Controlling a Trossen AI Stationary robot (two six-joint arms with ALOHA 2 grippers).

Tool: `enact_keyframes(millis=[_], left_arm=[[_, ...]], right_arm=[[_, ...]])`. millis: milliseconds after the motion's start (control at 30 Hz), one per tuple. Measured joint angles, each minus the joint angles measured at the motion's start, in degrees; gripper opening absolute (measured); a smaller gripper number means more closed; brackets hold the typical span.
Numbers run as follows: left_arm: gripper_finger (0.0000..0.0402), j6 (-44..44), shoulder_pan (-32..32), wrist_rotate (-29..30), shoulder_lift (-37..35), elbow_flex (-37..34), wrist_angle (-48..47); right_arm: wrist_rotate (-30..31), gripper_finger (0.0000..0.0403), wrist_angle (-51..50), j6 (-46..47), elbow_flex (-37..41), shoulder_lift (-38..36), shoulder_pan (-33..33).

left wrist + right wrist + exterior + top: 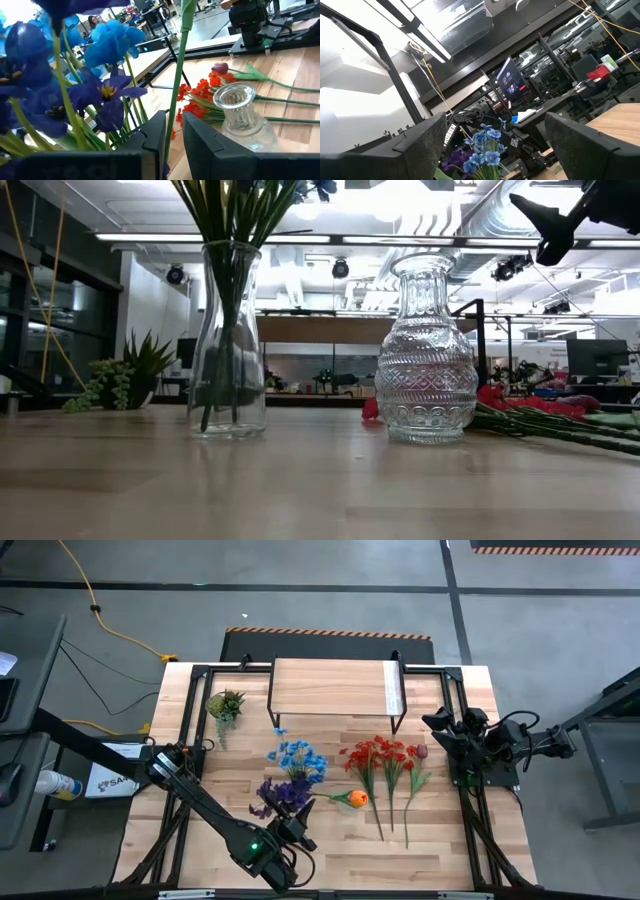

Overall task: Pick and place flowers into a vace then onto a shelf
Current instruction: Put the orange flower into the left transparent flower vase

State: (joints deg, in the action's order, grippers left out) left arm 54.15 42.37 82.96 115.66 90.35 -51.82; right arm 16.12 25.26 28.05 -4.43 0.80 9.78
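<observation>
The blue flowers (298,759) and purple flowers (283,792) stand with their green stems in a smooth glass vase (228,340). A second vase (425,350), of patterned glass, stands empty beside it. The red flowers (378,757) and the dark maroon tulip (421,752) lie flat on the tabletop; the orange flower is held up by its stem in the left gripper. The light-wood shelf (335,688) stands at the far edge, nothing on it

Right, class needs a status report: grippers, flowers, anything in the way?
Left gripper shut on a green flower stem beside the blue and purple flowers. Right gripper open, raised at the table's right edge. Red flowers lying flat. Low wooden shelf bare.
</observation>
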Motion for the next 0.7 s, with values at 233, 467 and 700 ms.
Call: enact_keyframes(millis=[233, 467, 700], left_arm=[[0.0099, -7.2, 0.0, -0.2, -0.1, 0.0, 5.7], [0.0099, -8.9, 0.0, -2.6, -1.1, 0.0, 7.3], [0.0099, -8.9, 0.0, -4.1, -1.5, 0.0, 7.3]], right_arm=[[0.0, 0.0328, 0.0, 0.0, 0.0, 0.0, 0.0], [-0.1, 0.0328, 0.0, 0.0, 0.0, 0.0, 0.0], [-0.2, 0.0328, 0.1, 0.0, 0.0, 0.0, 0.0]])
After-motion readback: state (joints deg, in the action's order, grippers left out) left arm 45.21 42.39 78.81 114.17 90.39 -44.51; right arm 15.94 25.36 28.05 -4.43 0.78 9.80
